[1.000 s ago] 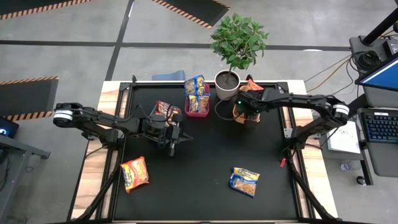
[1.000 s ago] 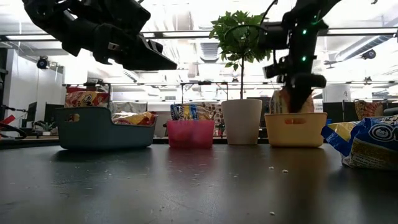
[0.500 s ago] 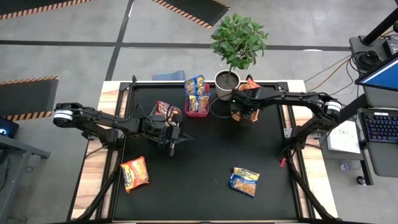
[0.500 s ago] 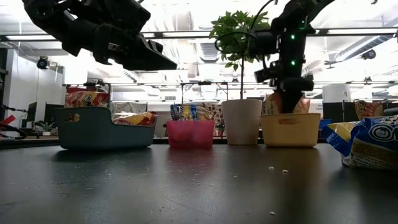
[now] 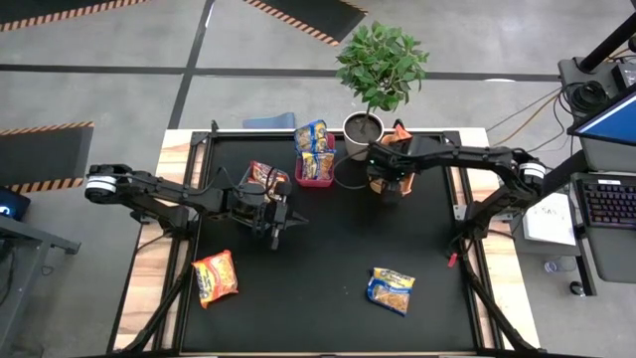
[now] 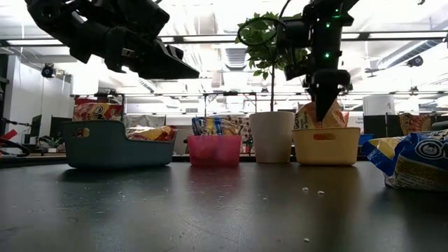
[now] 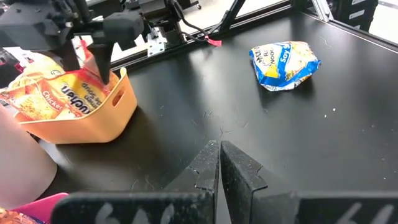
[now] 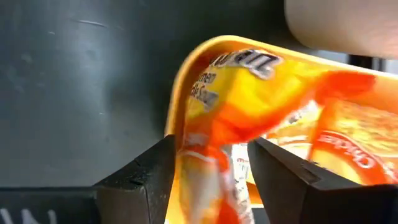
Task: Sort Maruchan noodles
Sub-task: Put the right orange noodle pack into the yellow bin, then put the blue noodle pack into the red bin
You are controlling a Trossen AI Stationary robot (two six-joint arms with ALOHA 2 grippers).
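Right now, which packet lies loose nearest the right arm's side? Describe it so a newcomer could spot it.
Start at the potted plant at the table's far edge, then come toward the near edge, right of centre. The blue-yellow packet lies there alone on the black mat. The only other loose packet is orange-red, on the left.

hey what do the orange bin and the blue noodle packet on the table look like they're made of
The orange bin looks like molded plastic with a smooth, matte finish: its walls are even, with a rounded rim and a cut-out handle slot. The blue noodle packet looks like thin printed plastic film, glossy, with crinkled, puffy edges that catch the light. Neither can be confirmed by sight alone.
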